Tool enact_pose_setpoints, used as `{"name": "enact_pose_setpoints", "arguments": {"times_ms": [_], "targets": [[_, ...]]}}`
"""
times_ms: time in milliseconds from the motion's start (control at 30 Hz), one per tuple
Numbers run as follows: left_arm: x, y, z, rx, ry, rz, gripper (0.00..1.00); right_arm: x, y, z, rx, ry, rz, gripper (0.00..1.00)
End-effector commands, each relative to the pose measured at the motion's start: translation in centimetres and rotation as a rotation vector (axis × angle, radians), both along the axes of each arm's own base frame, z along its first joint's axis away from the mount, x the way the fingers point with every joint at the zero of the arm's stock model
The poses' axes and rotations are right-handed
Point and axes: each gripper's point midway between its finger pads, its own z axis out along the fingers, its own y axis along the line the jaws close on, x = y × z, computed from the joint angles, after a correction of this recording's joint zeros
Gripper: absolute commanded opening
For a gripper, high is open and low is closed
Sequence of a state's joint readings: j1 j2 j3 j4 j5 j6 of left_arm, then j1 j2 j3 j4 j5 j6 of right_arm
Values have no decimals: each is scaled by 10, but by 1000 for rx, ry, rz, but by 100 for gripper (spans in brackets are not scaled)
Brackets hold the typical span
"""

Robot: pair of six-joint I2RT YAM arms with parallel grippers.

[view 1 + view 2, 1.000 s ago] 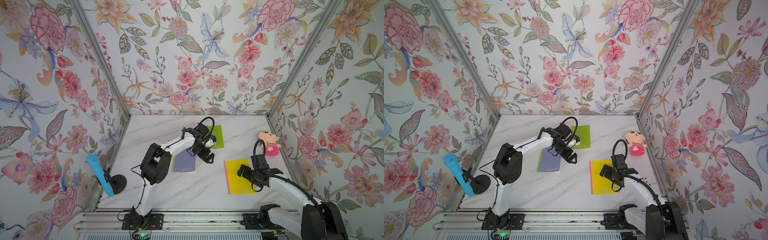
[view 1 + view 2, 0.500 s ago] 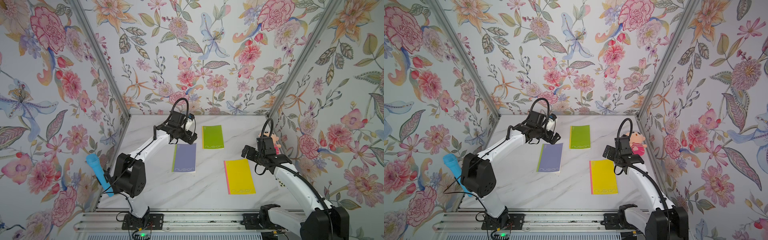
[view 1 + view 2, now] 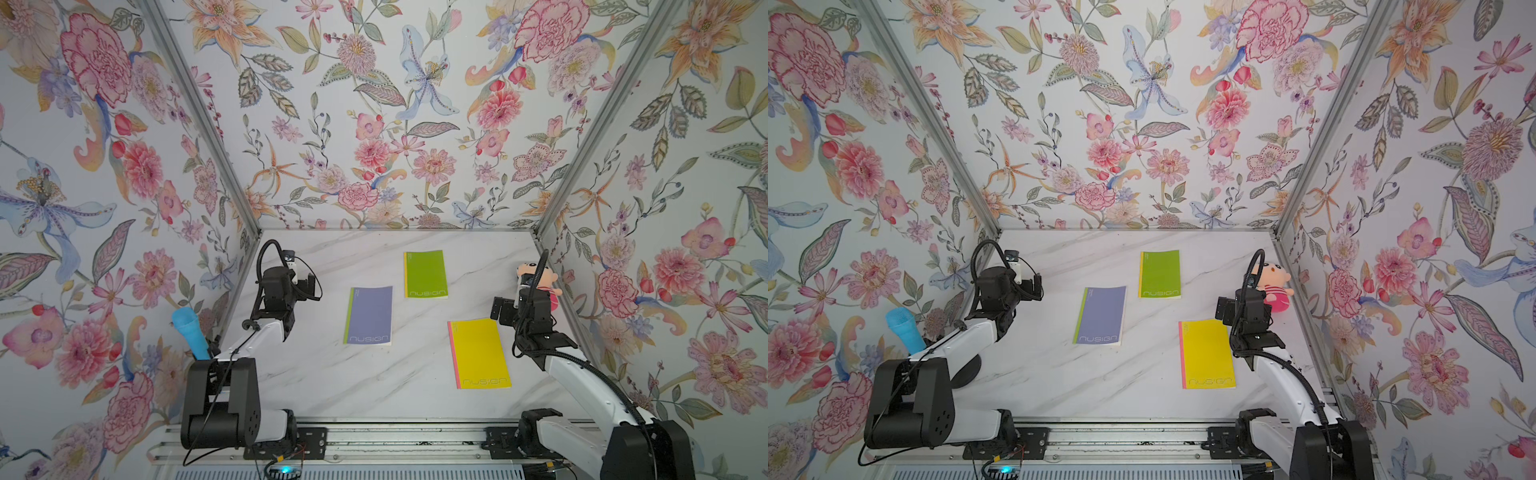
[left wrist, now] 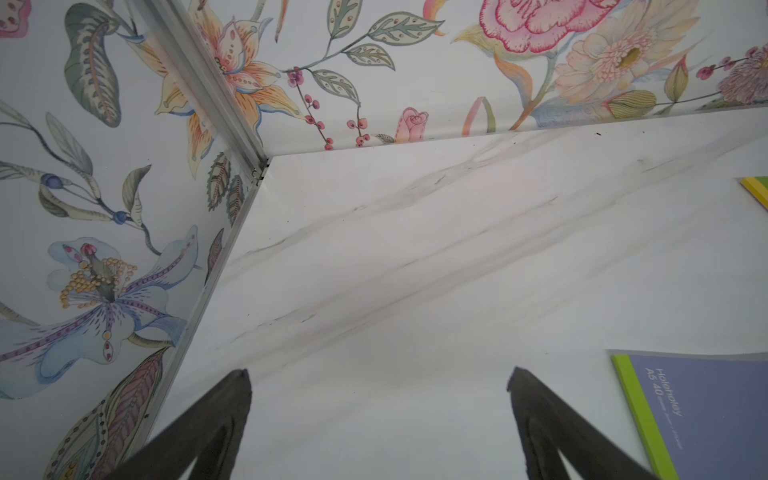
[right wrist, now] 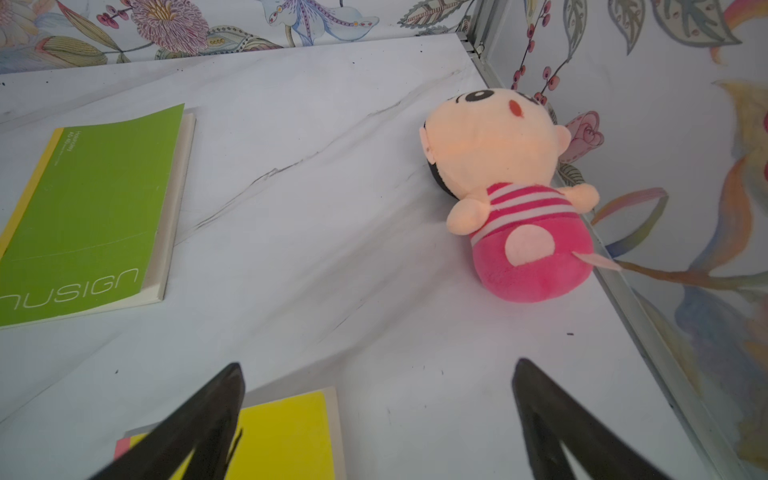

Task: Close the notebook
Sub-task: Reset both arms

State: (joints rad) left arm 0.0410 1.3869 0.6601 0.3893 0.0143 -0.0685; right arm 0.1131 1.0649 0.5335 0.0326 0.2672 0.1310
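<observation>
Three notebooks lay flat and shut on the table (image 3: 332, 386), well apart. The purple notebook (image 3: 369, 316) was mid-table, the green notebook (image 3: 425, 274) behind it, and the yellow notebook (image 3: 480, 353) toward the right arm. Which one the task meant could not be told. Judged from the covers, the closing looked done.

The purple notebook's far edge looked slightly bowed, so a springy cover might lift again. The right end effector (image 5: 378, 365), spread wide and holding nothing, hung over the yellow notebook's far corner. A low sweep from there could snag that corner and drag it or flip the cover. The toy (image 5: 515, 199) lay near that arm against the wall, where a swing could knock it. The left end effector (image 4: 379, 374) was equally wide and empty, over bare table beside the purple notebook and clear of it.

In both top views the wrists partly hid the fingers, and the right arm covered part of the toy. The left wrist view cut off the purple notebook and showed only a corner of the green notebook. The right wrist view showed only a corner of the yellow notebook.
</observation>
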Motion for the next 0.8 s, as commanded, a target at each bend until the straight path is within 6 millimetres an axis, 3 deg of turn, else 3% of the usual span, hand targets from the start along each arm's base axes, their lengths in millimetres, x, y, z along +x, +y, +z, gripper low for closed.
{"name": "enact_pose_setpoints", "arguments": {"times_ms": [0, 133, 400, 767], "targets": [[-1, 24, 23, -4, -167, 71, 100, 18, -7, 16, -34, -139, 40, 100], [-10, 33, 9, 25, -176, 90, 100, 25, -10, 0, -23, -144, 44, 100], [-14, 29, -22, -28, -184, 68, 100, 31, -15, -22, -49, -200, 41, 100], [-37, 5, -5, 9, -348, -9, 100, 41, -9, -13, -25, -307, 68, 100]]}}
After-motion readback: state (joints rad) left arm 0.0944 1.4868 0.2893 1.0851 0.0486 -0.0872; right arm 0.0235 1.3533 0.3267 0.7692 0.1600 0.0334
